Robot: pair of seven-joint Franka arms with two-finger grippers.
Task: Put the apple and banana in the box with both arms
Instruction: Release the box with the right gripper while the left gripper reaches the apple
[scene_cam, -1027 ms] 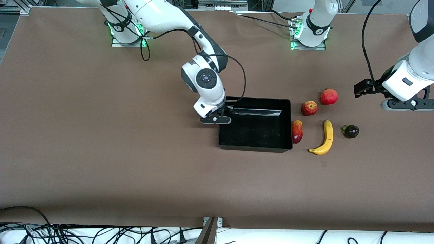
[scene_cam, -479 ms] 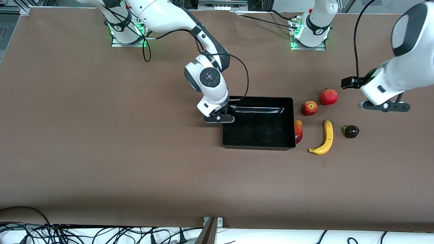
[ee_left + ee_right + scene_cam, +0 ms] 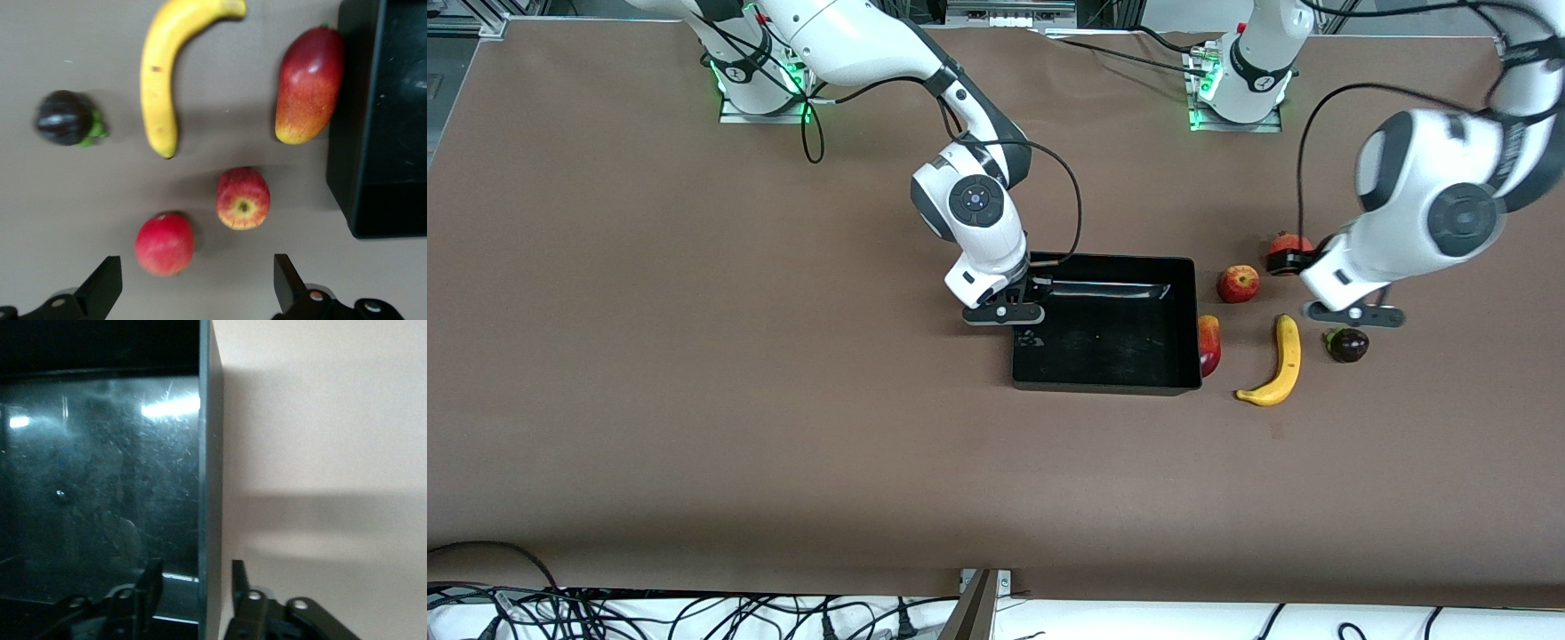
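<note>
The right pincer [image 3: 1002,313] sits at the box [image 3: 1104,384] corner toward the right arm's end, its fingers [image 3: 151,583] straddling the box wall with a little daylight either side, so it reads as released. The left pincer [image 3: 1353,313] hangs spread wide over the fruit on the brown bench [image 3: 694,400], empty. From the banana [image 3: 1279,363], the apple [image 3: 1237,284] lies at about eleven o'clock, the plain red round fruit [image 3: 1289,242] near twelve, a dark purple fruit [image 3: 1348,345] at roughly three. An oblong red-orange fruit [image 3: 1208,345] rests against the box's outer wall, at nine o'clock from the banana.
</note>
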